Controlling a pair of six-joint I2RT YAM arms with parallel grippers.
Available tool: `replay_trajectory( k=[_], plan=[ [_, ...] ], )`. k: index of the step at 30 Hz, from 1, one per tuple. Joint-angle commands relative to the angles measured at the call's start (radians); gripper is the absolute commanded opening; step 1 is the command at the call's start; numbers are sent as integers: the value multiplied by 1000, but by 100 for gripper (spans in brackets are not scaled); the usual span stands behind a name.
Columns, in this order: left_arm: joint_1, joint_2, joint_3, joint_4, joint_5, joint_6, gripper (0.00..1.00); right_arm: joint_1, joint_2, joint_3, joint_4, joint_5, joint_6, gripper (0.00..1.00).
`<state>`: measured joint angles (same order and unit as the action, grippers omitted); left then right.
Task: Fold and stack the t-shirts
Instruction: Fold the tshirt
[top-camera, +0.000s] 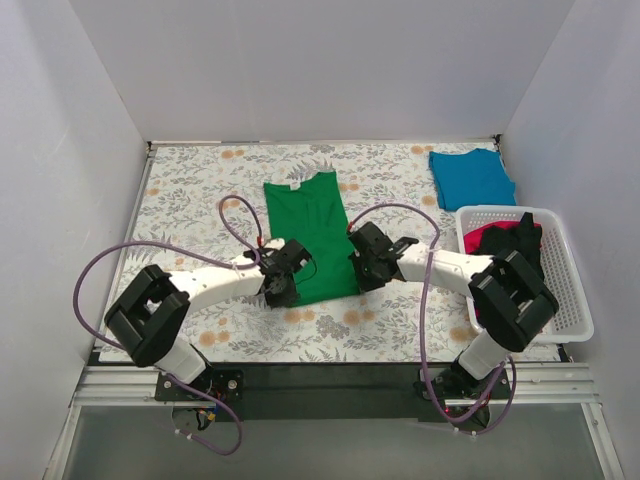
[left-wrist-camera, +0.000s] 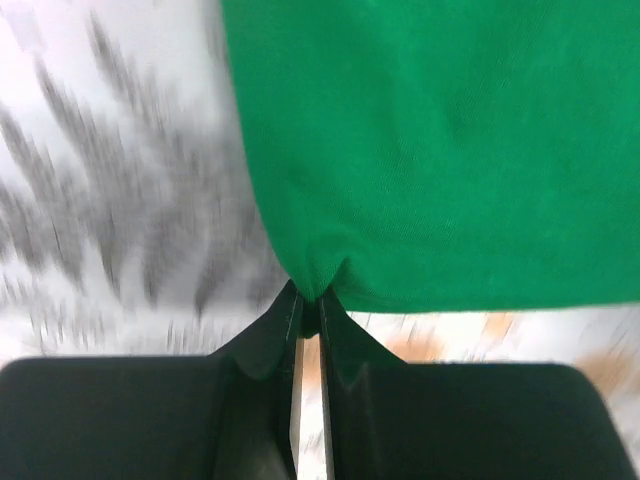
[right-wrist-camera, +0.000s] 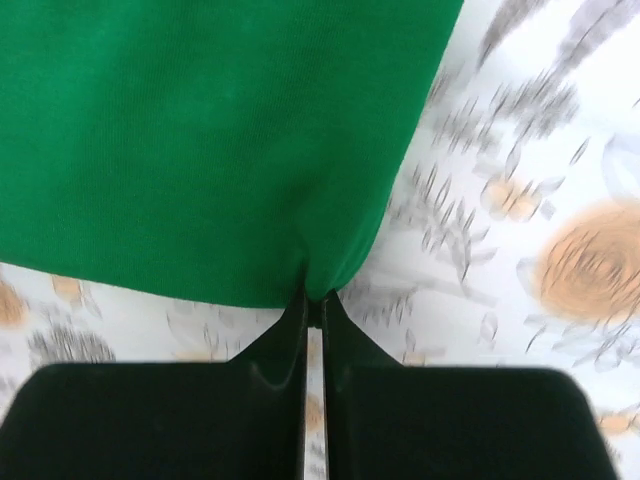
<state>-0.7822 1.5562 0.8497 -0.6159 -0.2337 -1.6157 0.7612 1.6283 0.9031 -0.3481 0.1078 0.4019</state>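
Observation:
The green t-shirt (top-camera: 312, 230) lies lengthwise on the floral table, sides folded in, collar at the far end. My left gripper (top-camera: 282, 284) is shut on its near left corner; the pinched fabric shows in the left wrist view (left-wrist-camera: 312, 285). My right gripper (top-camera: 362, 272) is shut on its near right corner, seen in the right wrist view (right-wrist-camera: 318, 290). A folded teal-blue t-shirt (top-camera: 471, 177) lies at the far right. A red-pink t-shirt (top-camera: 484, 236) and a black t-shirt (top-camera: 520, 243) lie crumpled in the white basket (top-camera: 562, 300).
The white slotted basket stands at the right edge beside the right arm. Purple cables (top-camera: 232, 215) loop over the table near both arms. White walls close in the table on three sides.

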Motion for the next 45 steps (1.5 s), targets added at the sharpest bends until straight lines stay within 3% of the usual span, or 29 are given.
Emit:
replay_trajectory(
  k=[1, 3, 7, 12, 17, 22, 26, 35, 45],
  plan=[
    [-119, -94, -81, -371, 201, -47, 0, 55, -16, -112, -406, -144, -69, 1],
    [-172, -171, -80, -464, 282, -81, 0, 79, -109, -116, -543, -210, -87, 1],
    [-400, -400, -66, -657, 405, -325, 0, 98, -274, -89, -756, -309, -110, 1],
    [-450, -459, 21, -714, 436, -368, 0, 95, -297, 78, -926, -225, -169, 1],
    [-306, -412, 117, -719, 390, -221, 0, 44, -177, 328, -970, -172, -230, 1],
    [-114, -391, 225, -720, 344, -101, 0, 27, -85, 482, -970, -174, -253, 1],
    [-40, -364, 259, -700, 313, -47, 0, 17, -22, 585, -968, -174, -271, 1],
    [106, -381, 204, -590, 303, 0, 0, 0, 131, 831, -965, -143, -290, 1],
    [256, -384, 114, -409, 246, 39, 0, -2, 309, 994, -875, -129, -313, 1]
  ],
)
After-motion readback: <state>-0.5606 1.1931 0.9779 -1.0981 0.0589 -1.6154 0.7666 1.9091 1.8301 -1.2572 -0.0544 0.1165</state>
